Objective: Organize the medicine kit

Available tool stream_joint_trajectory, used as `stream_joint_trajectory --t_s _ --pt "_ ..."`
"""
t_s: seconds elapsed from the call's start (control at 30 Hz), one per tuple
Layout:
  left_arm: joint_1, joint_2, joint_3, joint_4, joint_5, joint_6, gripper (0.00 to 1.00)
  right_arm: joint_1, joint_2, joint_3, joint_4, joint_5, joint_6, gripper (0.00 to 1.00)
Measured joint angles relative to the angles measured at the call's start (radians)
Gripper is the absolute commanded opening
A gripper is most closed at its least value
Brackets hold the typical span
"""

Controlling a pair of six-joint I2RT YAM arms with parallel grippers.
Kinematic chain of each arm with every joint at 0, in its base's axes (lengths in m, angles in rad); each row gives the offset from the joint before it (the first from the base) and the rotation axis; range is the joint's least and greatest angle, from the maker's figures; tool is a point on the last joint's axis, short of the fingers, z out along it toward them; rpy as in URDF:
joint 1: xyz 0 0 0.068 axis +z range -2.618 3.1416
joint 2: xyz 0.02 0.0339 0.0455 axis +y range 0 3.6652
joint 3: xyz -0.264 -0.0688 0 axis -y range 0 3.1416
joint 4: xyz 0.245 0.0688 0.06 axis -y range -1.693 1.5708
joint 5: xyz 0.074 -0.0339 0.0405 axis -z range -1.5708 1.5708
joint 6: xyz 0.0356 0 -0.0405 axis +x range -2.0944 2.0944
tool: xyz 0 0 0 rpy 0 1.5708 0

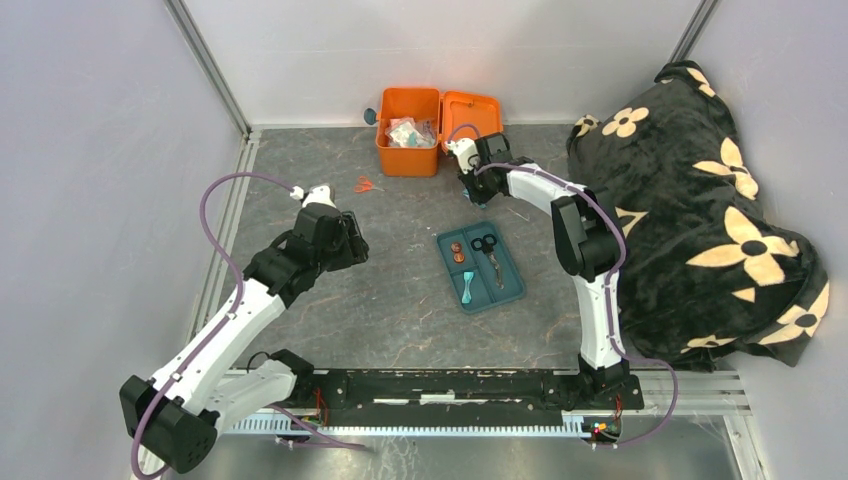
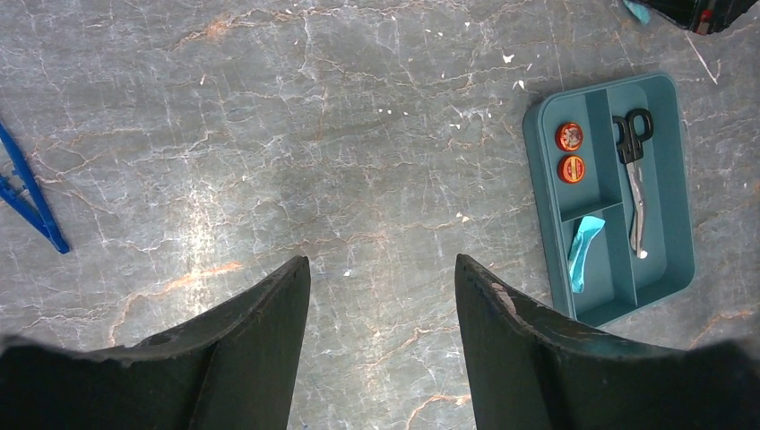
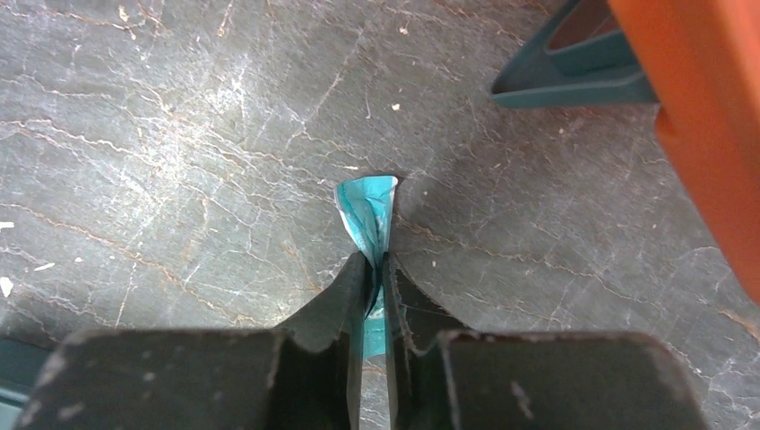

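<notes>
**At the table's far edge: kit open, right arm pinching a teal packet**

Against the back wall, near the middle of the table (image 1: 400,300), the medicine kit (image 1: 408,150) sits with its lid (image 1: 470,113) swung open to the right. Pale wrapped items (image 1: 411,133) lie loose inside the box. In the right wrist view its orange wall fills the right edge, with a dark teal part just beside it.

Just beside the kit's front right corner, the right gripper (image 3: 376,269) has its fingers clenched on a crumpled teal packet (image 3: 367,208). The packet sticks out past the fingertips, above bare marbled tabletop.

A small orange tool (image 1: 365,184) lies on the table in front of the kit, to the left. A small teal object (image 1: 370,114) sits at the kit's back left corner.

Nearer the arms, a flat teal tray (image 2: 686,224) lies at a slant. Its compartments hold two round orange-red tins (image 2: 570,152), black-handled scissors (image 2: 634,170) and a second teal packet (image 2: 582,251).

Left of the tray and well apart from it, the left gripper (image 2: 381,269) hangs over bare table with its fingers spread and nothing between them. Blue tweezers (image 2: 31,202) lie at the left edge of its wrist view.

A black blanket (image 1: 700,220) with cream flowers is heaped along the table's right side.
</notes>
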Motion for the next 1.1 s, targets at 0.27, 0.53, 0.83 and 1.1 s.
stream_joint_trajectory --t_s 0.27,0.53,0.83,1.1 --pt "0.0 0.014 -0.002 0.002 0.0 0.0 0.67 -0.004 -0.069 -0.082 0.033 0.046 0.032 0.01" --pt "0.0 0.056 -0.007 0.031 0.003 0.0 0.67 -0.007 -0.296 -0.198 0.06 0.072 0.098 0.0" --pt "0.047 0.183 0.002 0.082 0.014 0.0 0.67 0.084 -0.637 -0.551 0.114 0.059 0.28 0.0" --pt "0.137 0.276 0.065 0.124 0.06 0.002 0.67 0.252 -0.851 -0.902 0.139 0.069 0.516 0.02"
